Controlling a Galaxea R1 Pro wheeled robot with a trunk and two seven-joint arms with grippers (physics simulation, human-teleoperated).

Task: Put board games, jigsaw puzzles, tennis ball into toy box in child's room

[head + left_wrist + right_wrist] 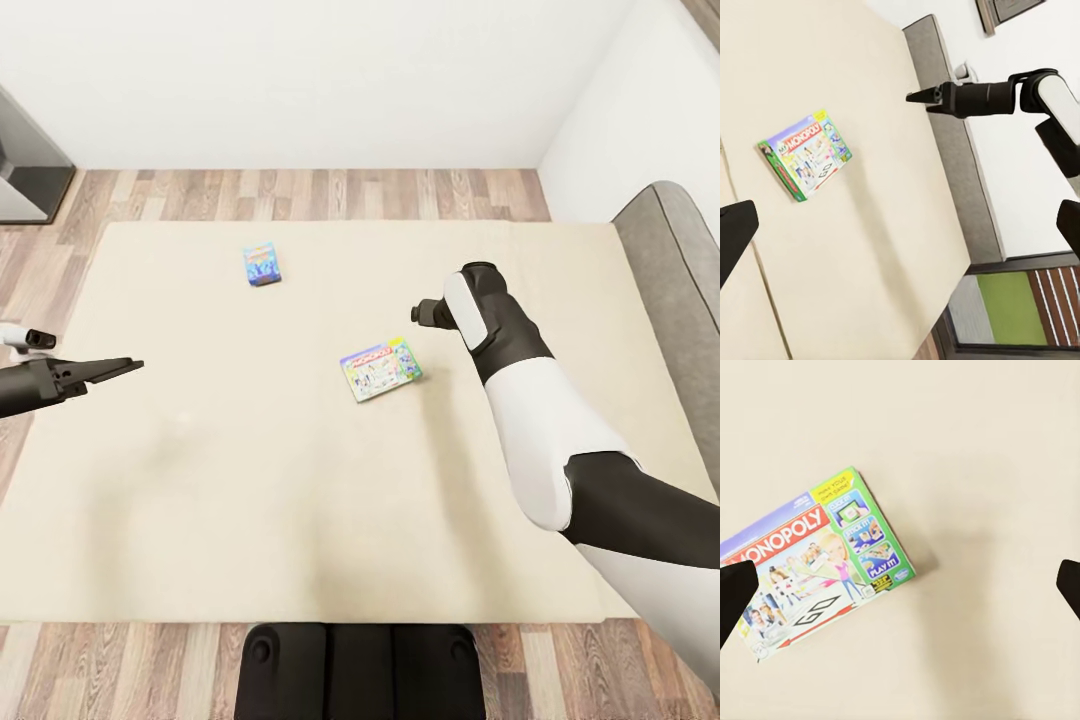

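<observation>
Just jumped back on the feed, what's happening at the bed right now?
The robot stands at the bed with two board games lying on the mattress. The right gripper hovers just beside the white Monopoly box, jaws open, touching nothing. The small teal-blue box lies farther off, toward the wall, untouched. The left gripper is held out over the bed's left side, empty and open. Neither game has been picked up yet.

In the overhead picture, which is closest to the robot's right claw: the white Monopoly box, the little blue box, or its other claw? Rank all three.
1. White Monopoly box, on the bed just beside the right gripper.
2. Small blue box, farther up the mattress.
3. Left gripper, across the bed at its left edge.
</observation>
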